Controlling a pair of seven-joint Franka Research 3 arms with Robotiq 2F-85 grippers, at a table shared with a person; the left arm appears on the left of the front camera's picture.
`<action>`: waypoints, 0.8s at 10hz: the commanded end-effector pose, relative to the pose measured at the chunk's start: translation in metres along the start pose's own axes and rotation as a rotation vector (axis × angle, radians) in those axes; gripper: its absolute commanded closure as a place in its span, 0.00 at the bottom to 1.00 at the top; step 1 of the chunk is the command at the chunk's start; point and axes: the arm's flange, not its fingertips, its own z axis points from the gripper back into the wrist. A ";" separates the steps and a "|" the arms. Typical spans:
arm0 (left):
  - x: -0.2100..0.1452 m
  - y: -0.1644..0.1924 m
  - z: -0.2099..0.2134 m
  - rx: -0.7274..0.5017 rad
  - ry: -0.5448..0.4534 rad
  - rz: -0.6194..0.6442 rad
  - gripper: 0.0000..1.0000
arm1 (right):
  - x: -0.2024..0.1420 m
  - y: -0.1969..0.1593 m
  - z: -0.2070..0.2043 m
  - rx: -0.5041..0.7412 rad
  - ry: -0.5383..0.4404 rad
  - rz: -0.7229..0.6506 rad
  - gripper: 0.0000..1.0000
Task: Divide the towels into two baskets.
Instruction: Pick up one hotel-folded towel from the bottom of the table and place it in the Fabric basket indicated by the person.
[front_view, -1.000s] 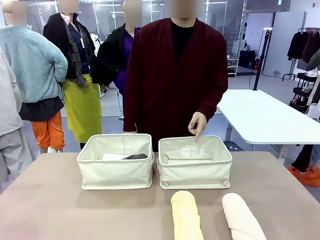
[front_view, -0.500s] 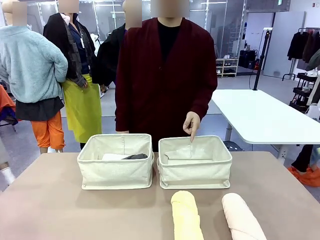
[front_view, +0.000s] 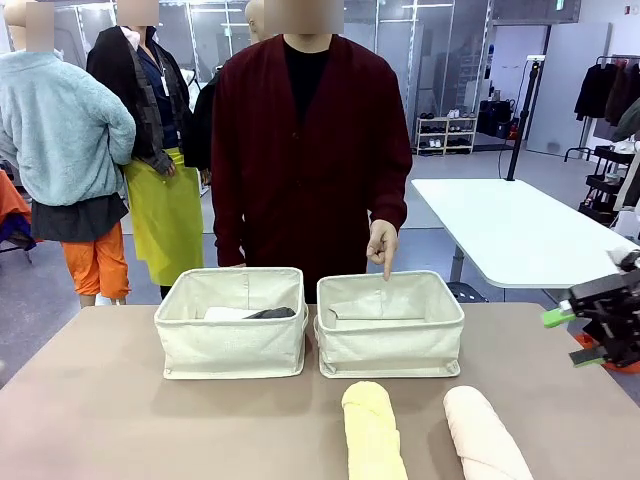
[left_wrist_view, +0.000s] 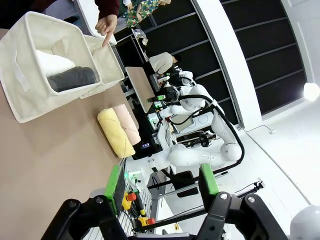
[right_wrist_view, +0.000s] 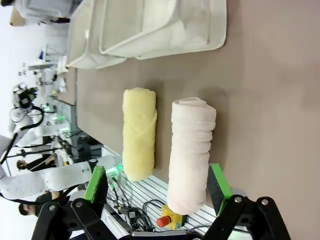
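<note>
The pale yellow towel (front_view: 372, 430) and the pale pink towel (front_view: 484, 432) are thick terry rolls. They lie side by side, not touching, on the brown surface (front_view: 100, 400) at the bottom of the front view, on the near side of the right basket (front_view: 390, 350). The white towel (left_wrist_view: 52, 62) and the dark grey towel (left_wrist_view: 72, 79) lie against each other inside the left basket (front_view: 230, 345). The person's hand (front_view: 382, 243) points a finger down at the right basket's far rim.

My right gripper (right_wrist_view: 156, 182) is spread wide. In its wrist view the pink roll's end shows between my green pads, untouched, with the yellow roll just left of it. In the front view this gripper hangs at the right edge, well apart from the pink roll.

My left gripper (left_wrist_view: 161, 181) is also wide, at the bottom of its view. The baskets sit upper left, far from it.
</note>
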 end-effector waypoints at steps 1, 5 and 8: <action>-0.005 -0.005 0.001 -0.002 0.006 -0.003 0.24 | -0.047 0.000 -0.046 -0.120 0.033 -0.040 0.00; -0.005 -0.005 0.001 -0.002 0.006 -0.003 0.24 | -0.064 -0.009 -0.095 -0.286 -0.007 -0.060 0.00; -0.005 -0.005 0.001 -0.002 0.006 -0.003 0.24 | -0.083 -0.017 -0.129 -0.328 0.035 -0.065 0.00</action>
